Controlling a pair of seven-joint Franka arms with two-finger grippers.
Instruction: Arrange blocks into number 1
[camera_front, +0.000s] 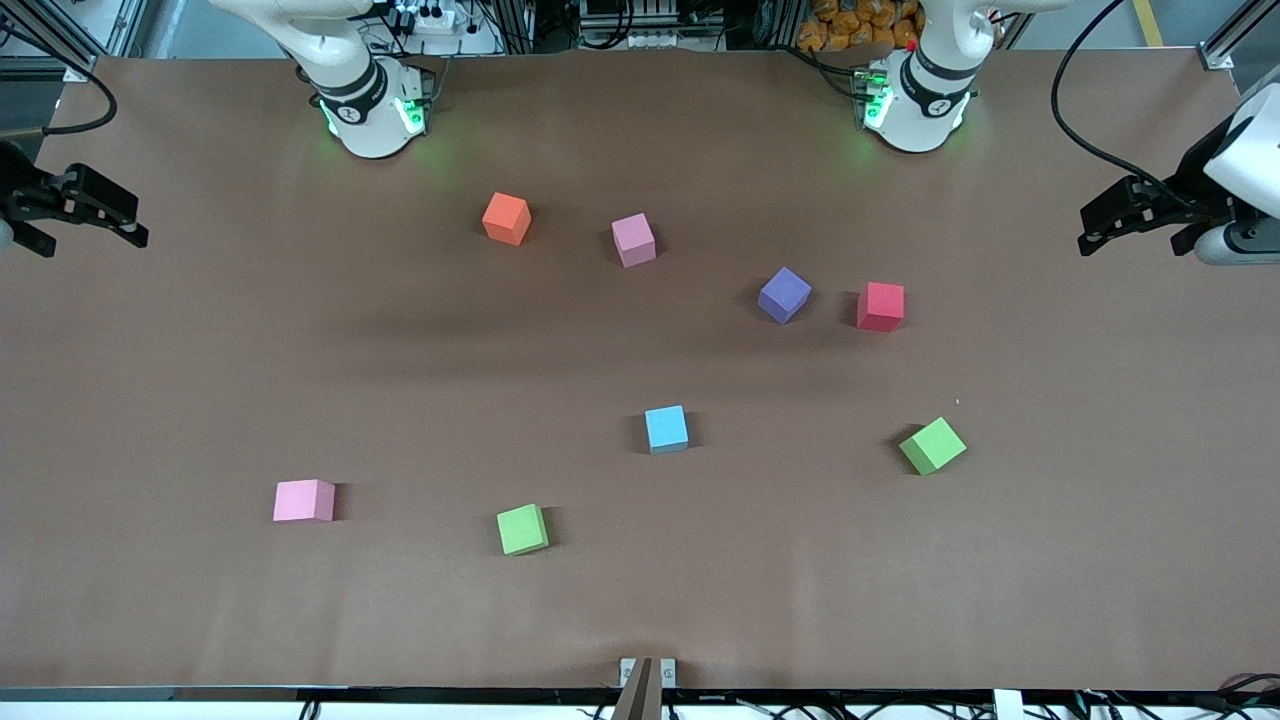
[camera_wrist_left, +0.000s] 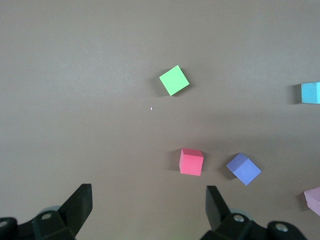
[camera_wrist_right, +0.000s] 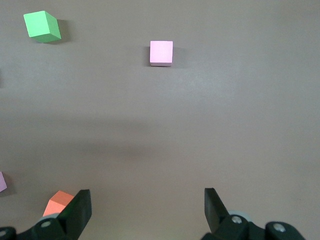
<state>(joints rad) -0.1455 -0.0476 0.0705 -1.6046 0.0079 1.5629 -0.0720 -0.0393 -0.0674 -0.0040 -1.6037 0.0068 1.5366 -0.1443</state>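
Observation:
Several blocks lie scattered on the brown table. The orange block (camera_front: 506, 218), a pink block (camera_front: 633, 240), the purple block (camera_front: 784, 294) and the red block (camera_front: 880, 306) lie closer to the arm bases. The light blue block (camera_front: 666, 429), one green block (camera_front: 932, 446), a second green block (camera_front: 522, 529) and another pink block (camera_front: 304, 501) lie nearer the front camera. My left gripper (camera_front: 1095, 228) hangs open and empty over its end of the table, with the red block (camera_wrist_left: 191, 161) far below its fingers. At the other end my right gripper (camera_front: 125, 218) hangs open and empty, well away from the orange block (camera_wrist_right: 59, 202).
The two arm bases (camera_front: 375, 110) (camera_front: 915, 100) stand at the table's edge farthest from the front camera. A small metal bracket (camera_front: 647, 672) sits at the edge nearest that camera. A black cable (camera_front: 1075, 120) loops over the table toward the left arm.

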